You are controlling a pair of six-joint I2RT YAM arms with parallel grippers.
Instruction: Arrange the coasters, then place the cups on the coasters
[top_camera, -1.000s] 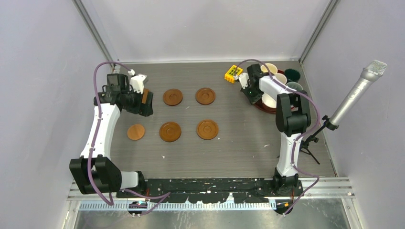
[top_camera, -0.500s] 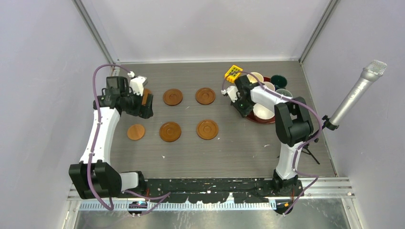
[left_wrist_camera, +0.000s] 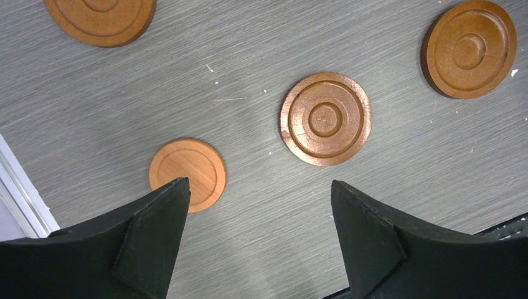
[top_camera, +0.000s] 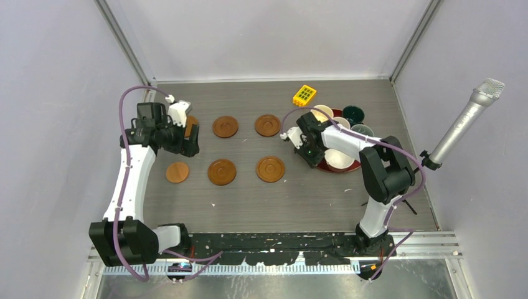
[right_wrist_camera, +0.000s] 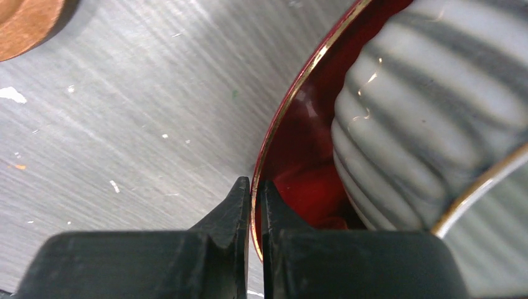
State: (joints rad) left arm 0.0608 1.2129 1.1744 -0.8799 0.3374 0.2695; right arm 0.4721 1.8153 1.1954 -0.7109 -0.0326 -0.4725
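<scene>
I have the right gripper pinched fully closed on the gold-edged rim of the red tray, one finger outside the rim and one inside, at the tray's left edge. Just inside that rim a ribbed grey-white mug stands on the tray. From above I can also make out a cream mug, a dark teal mug and a pale green mug on the same tray; the arm hides the rest of it. None of the mugs is on a coaster. The left gripper hangs over the back-left part of the table with its fingers spread wide and nothing between them. Five coasters lie flat on the table in two rows, well apart from each other, three in the near row and two in the far row. The near-left one is plain and paler, and the others carry raised rings. A sixth coaster shows only as a brown sliver just beside the left gripper. A yellow toy with green buttons sits near the tray's far edge, and a microphone stands at the right.
</scene>
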